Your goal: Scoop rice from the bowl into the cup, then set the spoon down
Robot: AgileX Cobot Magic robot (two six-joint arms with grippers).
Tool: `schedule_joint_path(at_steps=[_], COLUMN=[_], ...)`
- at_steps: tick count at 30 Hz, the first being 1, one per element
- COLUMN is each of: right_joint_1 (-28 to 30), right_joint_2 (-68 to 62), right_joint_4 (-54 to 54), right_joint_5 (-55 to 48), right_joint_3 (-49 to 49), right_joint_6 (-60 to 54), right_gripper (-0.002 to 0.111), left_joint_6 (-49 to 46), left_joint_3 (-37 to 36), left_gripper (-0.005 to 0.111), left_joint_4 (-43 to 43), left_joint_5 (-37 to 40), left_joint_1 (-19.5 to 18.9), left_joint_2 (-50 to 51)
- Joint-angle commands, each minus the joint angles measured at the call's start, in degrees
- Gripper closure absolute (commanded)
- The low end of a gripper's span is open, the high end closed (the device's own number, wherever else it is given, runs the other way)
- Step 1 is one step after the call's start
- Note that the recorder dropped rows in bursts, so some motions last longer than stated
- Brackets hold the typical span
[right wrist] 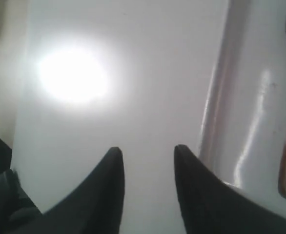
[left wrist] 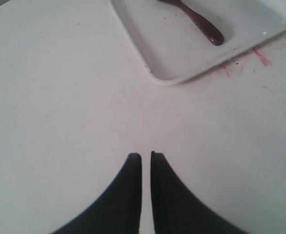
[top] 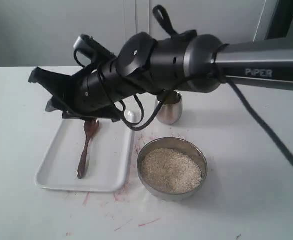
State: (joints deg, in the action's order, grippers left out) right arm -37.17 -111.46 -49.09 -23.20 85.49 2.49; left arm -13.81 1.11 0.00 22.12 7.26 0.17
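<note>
White surface [top: 246,165]: spoon [top: 86,150] lies in tray [top: 111,170] at lower left, bowl [top: 146,150] of rice [top: 170,171] lower centre, cup [top: 169,111] above it. Right fingers [right wrist: 109,190] apart, empty, beside tray edge; left fingers [left wrist: 128,185] together. Likely next: withdraw up and away, close empty, leave spoon in tray.
</note>
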Motion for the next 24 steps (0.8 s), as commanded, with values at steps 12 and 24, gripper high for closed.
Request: schedule_joint_path(at_steps=[12,24], right_joint_1=[0.0,0.0], right_joint_2=[17.7,29.2], right_joint_4=[0.2,10.4], right_joint_5=[1.5,1.3], right_joint_3=[0.6,0.6], right_joint_6=[-16.8,-17.7], right_gripper=[0.104,0.108], left_joint_6=[0.3,0.3], left_joint_3=[-0.5,-0.5], left_gripper=[0.092,0.092], left_joint_4=[0.0,0.0], left_joint_5=[1.9,1.9], left_joint_1=[0.3,0.3], left_joint_2=[-0.2,-0.2])
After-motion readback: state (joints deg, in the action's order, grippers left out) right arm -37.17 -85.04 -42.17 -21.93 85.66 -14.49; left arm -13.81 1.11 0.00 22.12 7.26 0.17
